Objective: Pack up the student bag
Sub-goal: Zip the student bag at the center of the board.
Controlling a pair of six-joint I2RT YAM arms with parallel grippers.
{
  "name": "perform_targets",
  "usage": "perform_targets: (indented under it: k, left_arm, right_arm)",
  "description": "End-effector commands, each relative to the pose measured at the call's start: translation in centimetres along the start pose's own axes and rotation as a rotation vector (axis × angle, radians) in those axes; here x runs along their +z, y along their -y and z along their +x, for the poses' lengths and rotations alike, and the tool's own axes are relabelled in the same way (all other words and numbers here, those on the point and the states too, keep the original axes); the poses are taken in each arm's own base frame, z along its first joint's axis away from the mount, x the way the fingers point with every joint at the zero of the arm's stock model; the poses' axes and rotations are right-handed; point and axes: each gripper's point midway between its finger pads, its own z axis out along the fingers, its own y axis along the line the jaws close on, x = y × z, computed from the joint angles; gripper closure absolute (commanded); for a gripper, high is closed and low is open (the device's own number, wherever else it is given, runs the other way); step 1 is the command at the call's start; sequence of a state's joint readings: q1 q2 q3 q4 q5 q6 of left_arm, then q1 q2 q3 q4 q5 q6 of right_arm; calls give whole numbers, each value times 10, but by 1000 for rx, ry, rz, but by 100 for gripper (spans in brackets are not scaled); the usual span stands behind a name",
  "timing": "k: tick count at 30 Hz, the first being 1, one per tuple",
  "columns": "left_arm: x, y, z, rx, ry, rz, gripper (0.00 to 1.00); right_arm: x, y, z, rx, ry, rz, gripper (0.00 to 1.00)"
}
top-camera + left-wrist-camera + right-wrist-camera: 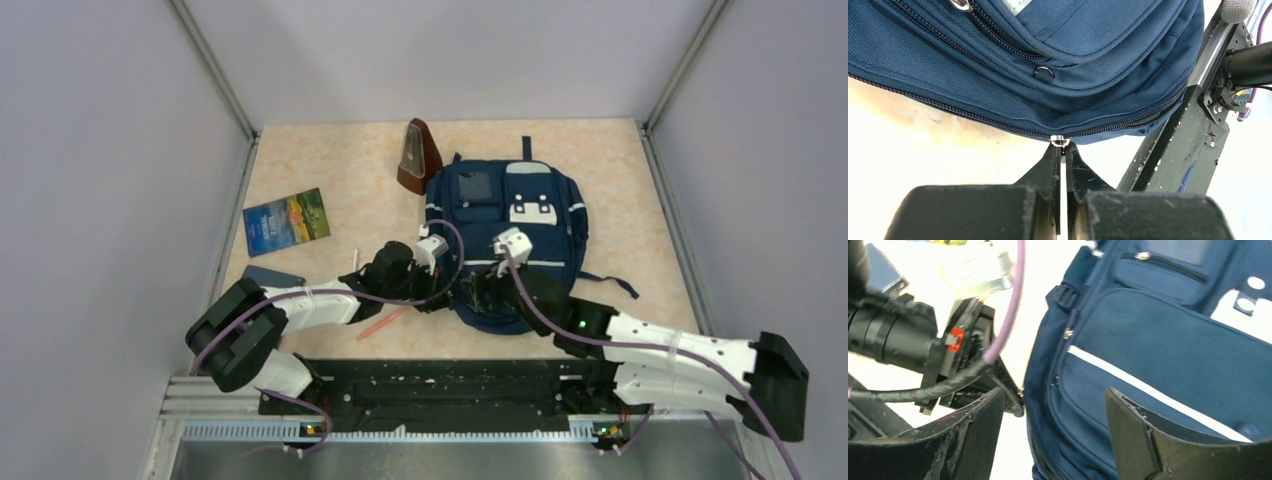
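Observation:
The student bag [505, 225] is a navy backpack with pale patches and thin light stripes, lying flat at the table's middle. My left gripper [447, 290] is at its near left edge. In the left wrist view this gripper [1061, 148] is shut on the metal zipper pull [1059, 141] of the bag's [1058, 65] main zipper, which looks closed. My right gripper [482, 292] is open just beside it. In the right wrist view its fingers [1140, 435] straddle the bag's [1158, 340] near edge, touching nothing that I can see.
A colourful book [287, 222] and a grey-blue notebook [272, 275] lie at the left. A brown pyramid-shaped object [418, 158] stands by the bag's far left corner. A red pen [385, 322] and a white stick [355, 262] lie near my left arm.

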State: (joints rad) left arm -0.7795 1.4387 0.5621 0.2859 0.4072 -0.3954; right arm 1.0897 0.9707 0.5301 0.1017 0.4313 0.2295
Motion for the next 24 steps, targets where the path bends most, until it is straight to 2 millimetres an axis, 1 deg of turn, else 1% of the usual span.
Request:
perform_targets:
  k: [1,4,6,8,12,14,15,17,18,19,21,24]
  left_arm:
    - [3,11,-18,15,44,41,100]
    - [3,10,-18,12,46,36,100]
    - [2,10,-17,12,46,37,100]
    - [0,10,-15,11,45,35,100]
    - [-4,9,-11,11,47,28,100]
    - [-4,9,-11,12,47,29,100]
    - [-5,9,-10,11,45,29,100]
    - [-5,8,-9,11,45,29,100]
    - [-5,8,-9,11,45,30,100]
    - [-4,9,-9,12,47,31,100]
    - [-4,10,-10,11,49,38,100]
    - [-3,11,-9,14,46,45,100]
  right_arm:
    - [-26,59,17,143,-50,258,27]
    - [-36,93,29,245,-112,375,28]
    - [-42,121,39,316,-147,466,29]
    - [-47,143,46,391,-167,523,30]
    - [-63,176,54,526,-156,643,32]
    - [-74,190,55,567,-129,714,28]
    - [-79,195,57,581,-116,746,25]
    - [-90,206,61,601,-78,817,24]
    - [-94,208,62,611,-60,832,23]
    - [-96,208,68,625,-56,843,23]
    - [-94,205,76,658,-48,829,24]
    - [-83,193,84,714,-40,752,27]
